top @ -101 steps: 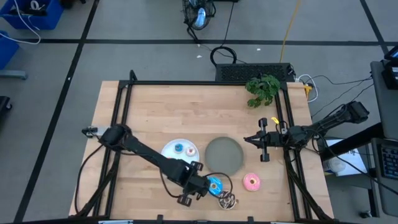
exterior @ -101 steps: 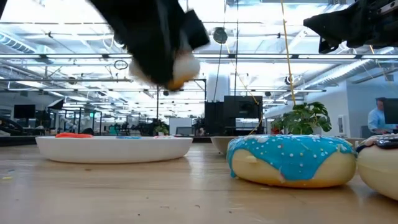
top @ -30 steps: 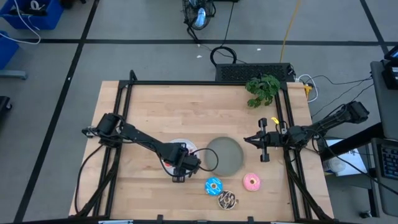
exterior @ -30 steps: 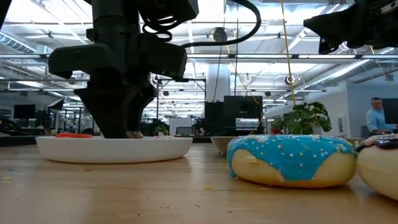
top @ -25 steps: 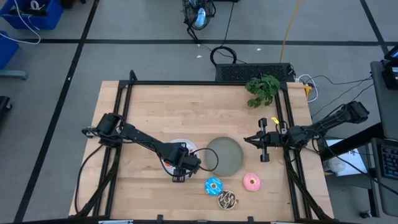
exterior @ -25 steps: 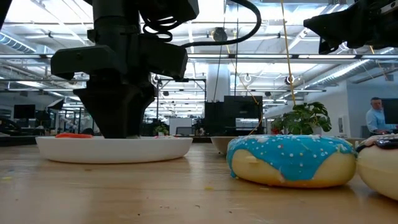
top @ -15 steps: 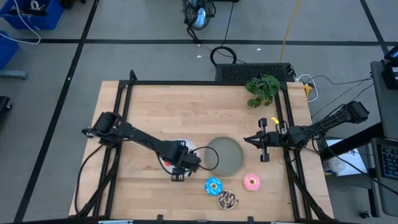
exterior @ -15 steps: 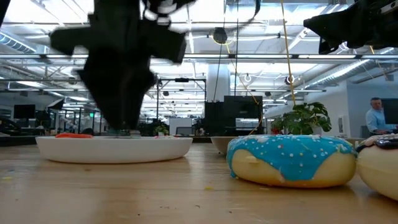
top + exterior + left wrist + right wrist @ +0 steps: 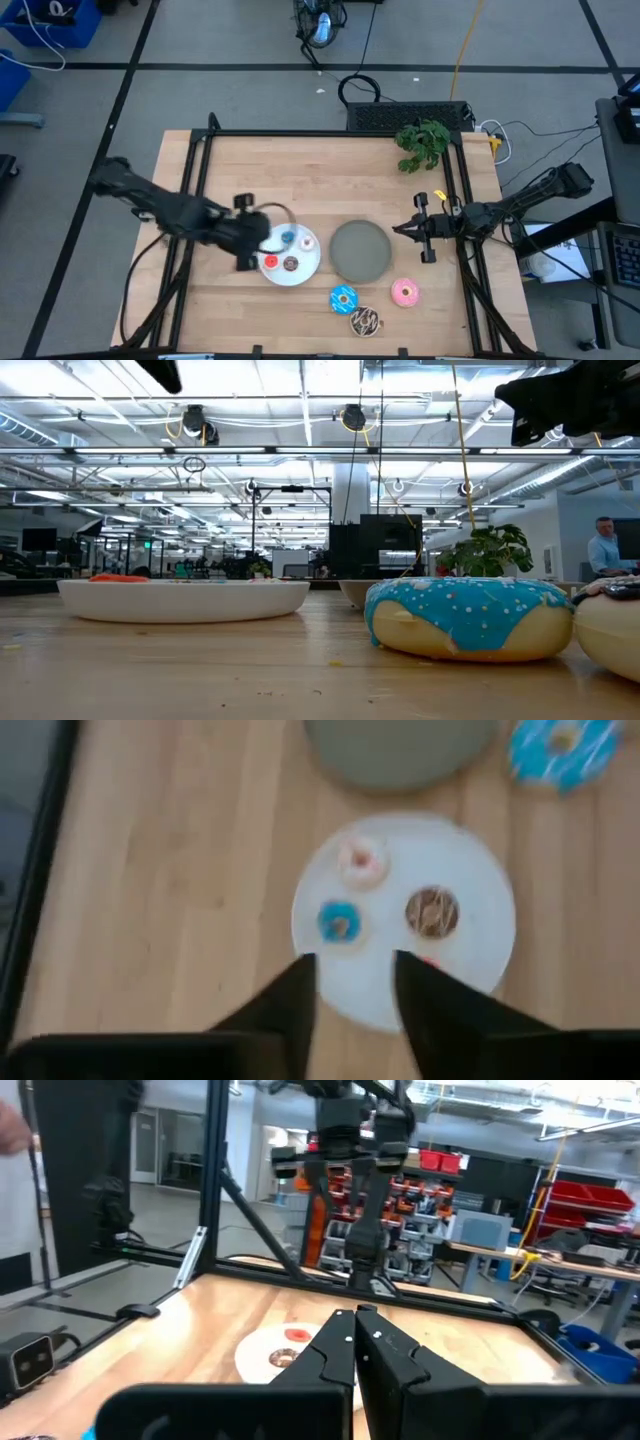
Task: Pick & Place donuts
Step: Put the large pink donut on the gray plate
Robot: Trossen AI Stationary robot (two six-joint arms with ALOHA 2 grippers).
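Note:
Four tiny donuts lie on the white plate (image 9: pixel 300 272): blue (image 9: pixel 288 238), pale pink (image 9: pixel 307 242), red (image 9: pixel 270 262) and brown (image 9: pixel 290 264). The left wrist view shows the blue (image 9: pixel 338 922), pale pink (image 9: pixel 360 860) and brown (image 9: pixel 432 912) ones. The blue-iced donut (image 9: pixel 343 298), pink donut (image 9: pixel 405 292) and chocolate sprinkled donut (image 9: pixel 365 320) rest on the table near its near edge. My left gripper (image 9: pixel 255 240) (image 9: pixel 355 960) is open, raised just left of the plate. My right gripper (image 9: pixel 412 228) (image 9: pixel 355 1345) is shut, waiting above the table's right side.
The grey plate (image 9: pixel 360 250) sits right of the white plate. A green plant (image 9: pixel 422 143) stands at the far right corner. A black frame (image 9: pixel 330 133) runs along the table's edges. In the low view the blue-iced donut (image 9: pixel 465 615) is close to the camera.
My left gripper has risen off the white plate and drawn back toward the table's left edge. The tiny brown donut now shows lying on the plate where the gripper stood.

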